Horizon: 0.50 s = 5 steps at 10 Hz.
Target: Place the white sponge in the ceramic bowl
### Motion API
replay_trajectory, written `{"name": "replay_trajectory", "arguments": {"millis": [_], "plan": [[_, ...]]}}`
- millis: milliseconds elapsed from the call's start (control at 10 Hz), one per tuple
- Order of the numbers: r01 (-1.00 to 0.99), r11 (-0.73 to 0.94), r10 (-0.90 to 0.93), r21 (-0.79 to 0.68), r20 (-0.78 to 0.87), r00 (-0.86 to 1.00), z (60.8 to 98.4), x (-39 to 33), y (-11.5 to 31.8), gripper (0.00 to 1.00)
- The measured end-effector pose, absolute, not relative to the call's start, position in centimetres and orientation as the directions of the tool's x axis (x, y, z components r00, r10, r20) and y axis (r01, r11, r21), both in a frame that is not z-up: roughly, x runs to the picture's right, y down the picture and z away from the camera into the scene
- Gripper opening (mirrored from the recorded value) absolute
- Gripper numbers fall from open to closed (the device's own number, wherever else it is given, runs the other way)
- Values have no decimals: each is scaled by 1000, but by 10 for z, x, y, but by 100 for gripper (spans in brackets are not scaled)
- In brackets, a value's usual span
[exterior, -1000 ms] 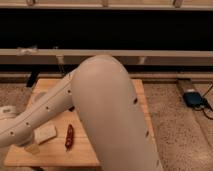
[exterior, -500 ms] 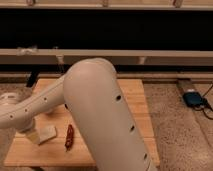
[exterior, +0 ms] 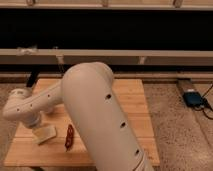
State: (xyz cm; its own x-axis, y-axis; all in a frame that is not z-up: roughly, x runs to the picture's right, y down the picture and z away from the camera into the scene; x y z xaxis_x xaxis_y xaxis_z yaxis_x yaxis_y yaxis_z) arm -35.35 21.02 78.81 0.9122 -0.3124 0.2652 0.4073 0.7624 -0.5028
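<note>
With the gripper [exterior: 35, 122] low over the tabletop's [exterior: 132, 115] left side, right at the white sponge [exterior: 45, 134], grip state impossible to tell, confirm your hold before lifting, since the ceramic bowl is hidden from view.

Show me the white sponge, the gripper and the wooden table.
white sponge [exterior: 45, 134]: camera view, its top face.
gripper [exterior: 35, 124]: camera view, lower end, over the table's left side.
wooden table [exterior: 131, 100]: camera view, bare right part.
</note>
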Motion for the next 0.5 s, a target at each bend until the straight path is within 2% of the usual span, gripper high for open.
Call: {"name": "replay_trajectory", "arguments": {"millis": [500], "plan": [[401,734,-316,-548,247,916,809,-330,231,80]]}}
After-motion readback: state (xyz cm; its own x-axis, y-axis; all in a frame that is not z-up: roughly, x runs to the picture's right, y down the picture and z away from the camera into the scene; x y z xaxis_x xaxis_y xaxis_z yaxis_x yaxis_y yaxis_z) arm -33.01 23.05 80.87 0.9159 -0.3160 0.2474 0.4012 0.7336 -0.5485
